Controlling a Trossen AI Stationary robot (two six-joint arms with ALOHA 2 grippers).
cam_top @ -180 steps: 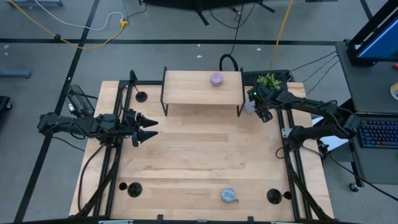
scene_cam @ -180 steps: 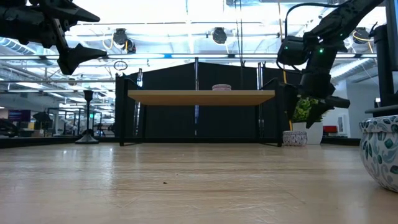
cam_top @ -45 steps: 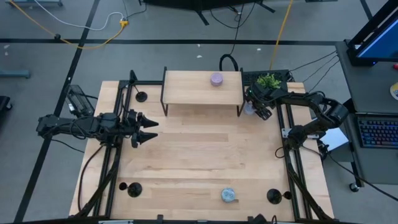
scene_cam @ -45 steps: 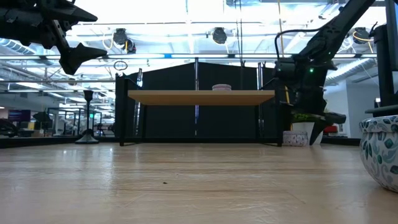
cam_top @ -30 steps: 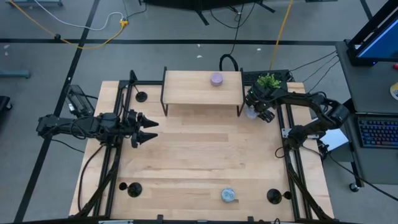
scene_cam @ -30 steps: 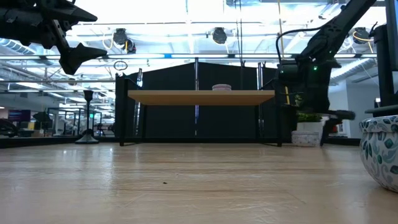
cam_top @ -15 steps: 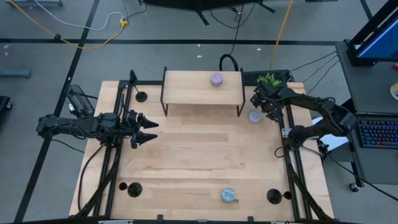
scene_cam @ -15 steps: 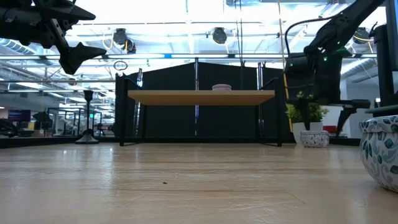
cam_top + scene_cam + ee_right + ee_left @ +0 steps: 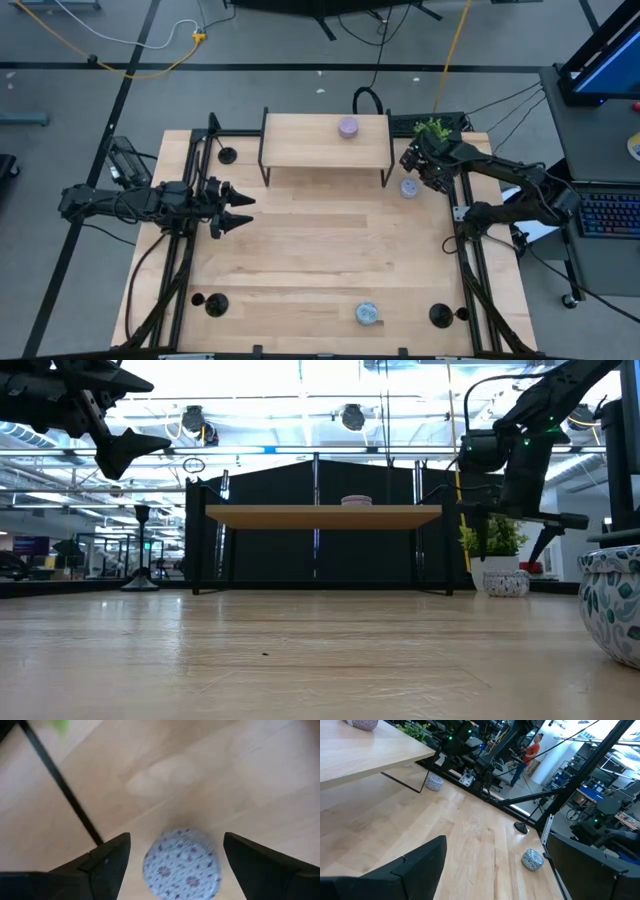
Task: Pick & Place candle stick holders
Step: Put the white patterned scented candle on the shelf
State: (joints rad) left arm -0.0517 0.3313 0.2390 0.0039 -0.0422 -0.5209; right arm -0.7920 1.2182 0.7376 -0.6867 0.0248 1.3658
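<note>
Three black candle stick holders stand on their round bases on the table: one at the far left, one at the near left and one at the near right. My left gripper is open and empty, held high over the table's left side. My right gripper is open and hovers just above a small blue-patterned pot beside the shelf's right legs. In the right wrist view its fingers stand apart on either side of the pot without touching it.
A wooden shelf on black legs stands at the far middle with a purple object on top. A green plant stands at the far right. A second patterned pot sits near the front edge.
My right gripper was down at the small patterned pot, and the pot has shifted a little toward the table's right and near edges. The gripper has then risen, and the pot now stands alone on the table. My left arm has kept still.
</note>
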